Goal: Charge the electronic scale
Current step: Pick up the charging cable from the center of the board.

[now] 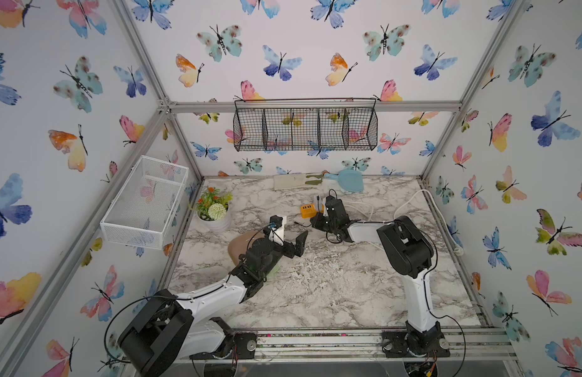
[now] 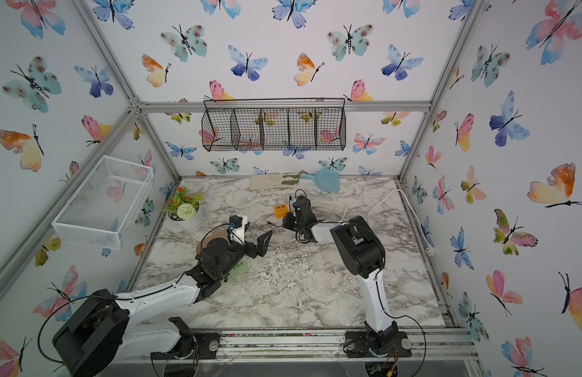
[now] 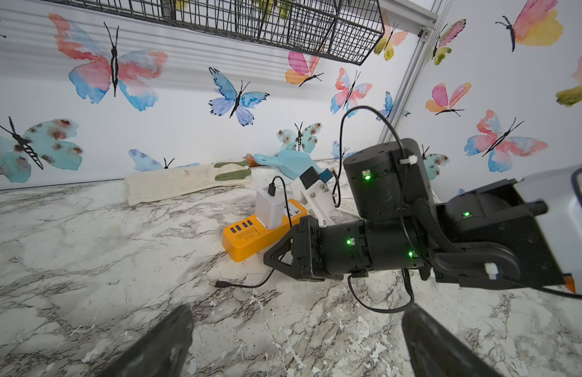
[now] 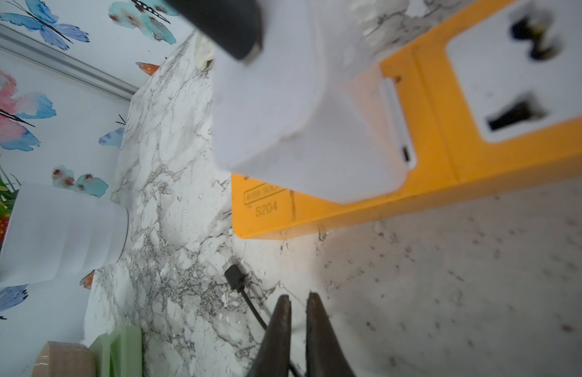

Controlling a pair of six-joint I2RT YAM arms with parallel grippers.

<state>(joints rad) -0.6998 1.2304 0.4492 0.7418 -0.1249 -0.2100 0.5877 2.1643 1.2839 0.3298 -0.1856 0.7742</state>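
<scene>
left hand (image 3: 299, 308): wide open, empty
right hand (image 4: 298, 298): pinched tight on black cable (image 4: 247, 297), beside orange power strip (image 3: 250, 243)

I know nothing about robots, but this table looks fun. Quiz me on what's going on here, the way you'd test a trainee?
1. True or false: the left gripper is holding the electronic scale.
2. The white charger is plugged into: A) the electronic scale; B) the orange power strip; C) nothing.
3. What is the right gripper shut on?

Key:
1. False. Its jaws stand wide open and empty.
2. B.
3. The black cable, just behind its loose plug.
</scene>
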